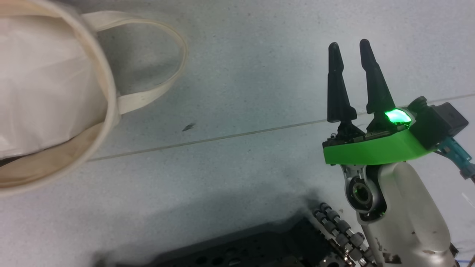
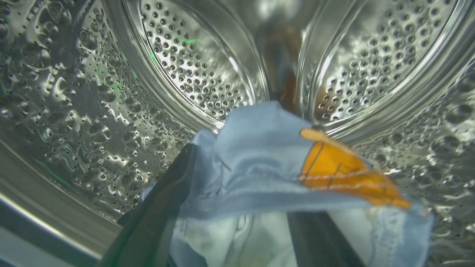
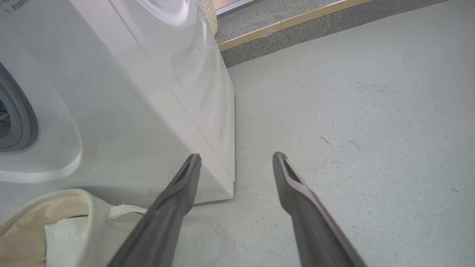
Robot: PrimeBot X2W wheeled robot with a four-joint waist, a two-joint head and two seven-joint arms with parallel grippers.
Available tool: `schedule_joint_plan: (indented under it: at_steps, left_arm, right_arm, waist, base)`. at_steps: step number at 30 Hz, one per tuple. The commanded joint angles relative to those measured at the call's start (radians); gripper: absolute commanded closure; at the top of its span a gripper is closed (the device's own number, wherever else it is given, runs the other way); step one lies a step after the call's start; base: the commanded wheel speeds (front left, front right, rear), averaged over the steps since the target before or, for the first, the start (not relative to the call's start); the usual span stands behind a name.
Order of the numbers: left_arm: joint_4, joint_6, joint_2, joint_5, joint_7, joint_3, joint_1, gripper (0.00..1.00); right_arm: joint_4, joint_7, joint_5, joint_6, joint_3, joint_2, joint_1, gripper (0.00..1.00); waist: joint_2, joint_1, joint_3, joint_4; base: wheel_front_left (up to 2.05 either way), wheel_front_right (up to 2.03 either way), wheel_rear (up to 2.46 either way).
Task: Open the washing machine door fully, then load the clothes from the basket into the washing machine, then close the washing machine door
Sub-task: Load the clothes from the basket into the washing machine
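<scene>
Clothes, light-blue, are lying draped over the spread-apart left gripper inside the washing machine drum, seemingly being released there for loading; right gripper, likewise spread and empty, is idling over floor near the basket.

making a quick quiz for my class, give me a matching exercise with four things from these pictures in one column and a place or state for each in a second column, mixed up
Things:
1. small light-blue denim-like garment with an orange patch
2. round cream canvas basket
3. right gripper with two long dark fingers
4. big white boxy washing machine

Places or states:
a. open, above the grey floor
b. inside the perforated steel drum
c. holds a plain white bundle
d. standing on the floor beside the basket

Pairs: 1-b, 2-c, 3-a, 4-d
</scene>
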Motion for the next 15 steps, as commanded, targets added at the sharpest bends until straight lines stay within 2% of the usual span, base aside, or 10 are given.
schedule_joint_plan:
  at_steps: [1,7,10,15]
  left_arm:
    - [-0.043,-0.003,0.035,-0.011,-0.004,-0.003,-0.001,0.00]
    - [-0.118,-0.042,-0.004,-0.039,-0.004,0.004,0.100,0.00]
    - [-0.152,-0.076,-0.028,-0.044,-0.004,-0.005,0.183,0.00]
    - [-0.224,-0.104,-0.057,-0.043,-0.004,-0.009,0.325,0.00]
  right_arm:
    - [-0.027,-0.012,-0.009,0.000,0.018,0.004,0.024,0.00]
    - [-0.022,-0.012,-0.025,0.000,0.017,0.004,0.019,0.00]
    - [-0.016,-0.012,-0.025,0.000,0.002,0.004,0.024,0.00]
    - [0.022,-0.012,-0.046,0.000,0.003,0.004,0.037,0.00]
  waist:
    - [0.0000,0.0000,-0.007,0.009]
    - [0.0000,0.0000,-0.064,0.046]
    - [0.0000,0.0000,-0.109,0.068]
    - [0.0000,0.0000,-0.191,0.105]
  base:
    - [0.00,0.00,0.00]
    - [0.00,0.00,0.00]
    - [0.00,0.00,0.00]
    - [0.00,0.00,0.00]
